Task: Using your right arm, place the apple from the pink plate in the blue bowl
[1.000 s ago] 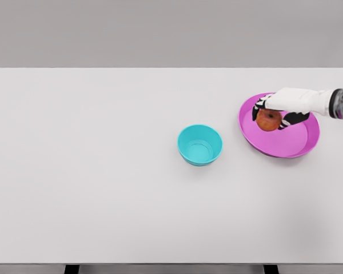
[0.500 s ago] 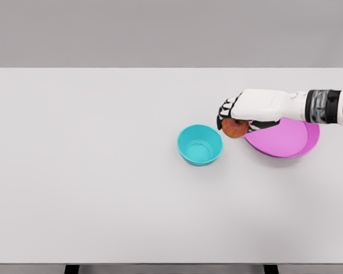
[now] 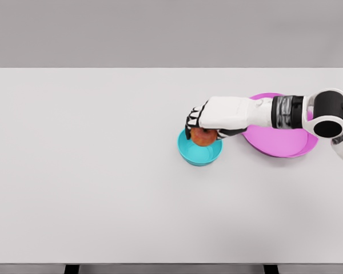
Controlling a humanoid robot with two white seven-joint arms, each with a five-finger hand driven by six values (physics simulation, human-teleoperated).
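Now over blue bowl (image 3: 200,152), off pink plate (image 3: 280,141) at three o'clock; right hand (image 3: 208,119) fingers gripping apple (image 3: 203,137); release next.

The tabletop (image 3: 103,171) is a plain white surface with a smooth, matt finish and no grain or sheen. On it, the blue bowl (image 3: 199,156) looks like smooth turquoise plastic with a faint gloss inside, and the pink plate (image 3: 283,142) to the bowl's right has the same smooth plastic look. Above the bowl, the right hand (image 3: 208,117) is a hard, glossy white shell with black joints, and the apple (image 3: 203,136) has a smooth, softly shiny red-orange skin.
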